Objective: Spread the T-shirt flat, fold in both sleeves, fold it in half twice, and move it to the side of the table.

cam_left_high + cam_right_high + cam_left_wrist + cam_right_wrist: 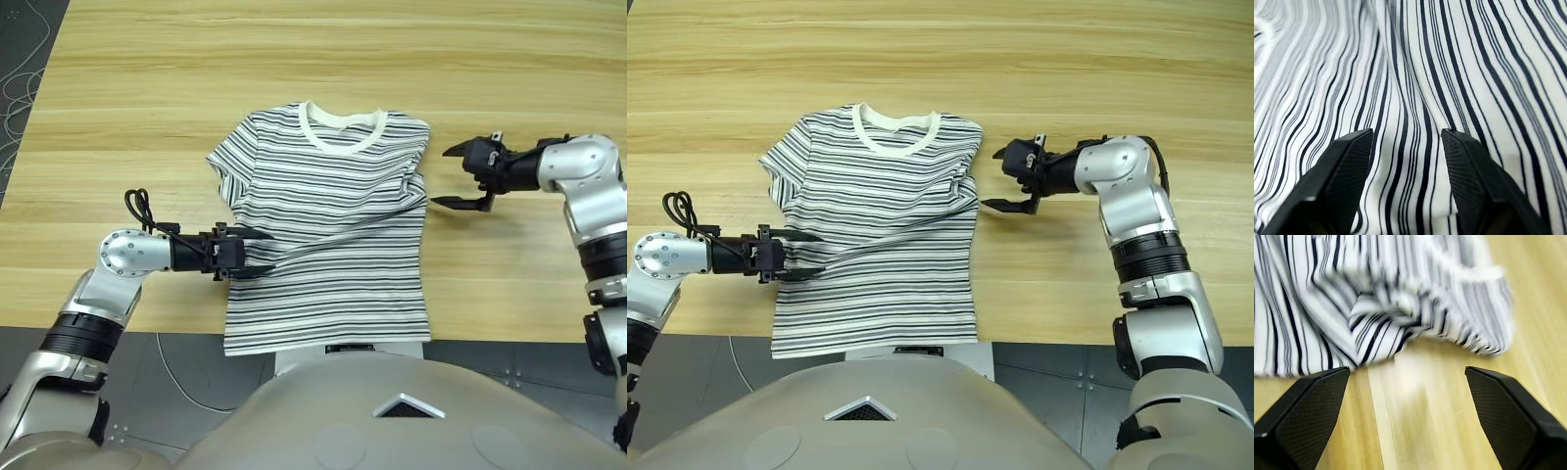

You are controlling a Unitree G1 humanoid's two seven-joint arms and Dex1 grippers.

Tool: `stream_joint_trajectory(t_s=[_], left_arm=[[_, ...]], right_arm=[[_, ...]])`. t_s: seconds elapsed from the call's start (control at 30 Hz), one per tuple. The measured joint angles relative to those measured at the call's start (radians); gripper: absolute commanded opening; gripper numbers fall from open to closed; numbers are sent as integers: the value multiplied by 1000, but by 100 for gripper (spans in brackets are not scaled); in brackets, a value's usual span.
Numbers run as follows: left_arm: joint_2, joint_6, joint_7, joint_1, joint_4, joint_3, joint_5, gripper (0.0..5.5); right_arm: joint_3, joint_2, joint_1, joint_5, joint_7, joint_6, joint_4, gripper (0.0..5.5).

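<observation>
A black-and-white striped T-shirt (328,225) with a cream collar lies face up on the wooden table (147,117), its hem hanging over the front edge. Its left sleeve (227,164) lies spread out; the right sleeve is folded in along the shirt's right edge (416,186). My left gripper (263,253) rests open on the shirt's left side at waist height, fingers (1347,166) apart over the cloth. My right gripper (453,178) hovers open just off the shirt's right edge, above bare wood by the bunched sleeve (1449,318).
Bare wood (509,264) stretches on both sides of the shirt and behind it. The table's front edge (147,331) runs just before my arms. Cables (20,88) lie on the dark floor at the far left.
</observation>
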Motion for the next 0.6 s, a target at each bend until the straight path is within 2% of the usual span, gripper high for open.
stream_joint_trajectory(t_s=[0.2, 0.37, 0.6], left_arm=[[-22, 117, -44, -20, -61, -9, -24, 262], [-68, 211, -65, -31, -106, -14, -54, 262], [-130, 293, -70, -180, -112, 63, -137, 262]], right_arm=[[-23, 27, -56, 14, -2, 17, 82, 437], [-18, 69, -78, -45, -87, -57, 171, 437], [-2, 105, -76, -75, -109, -118, 226, 437]])
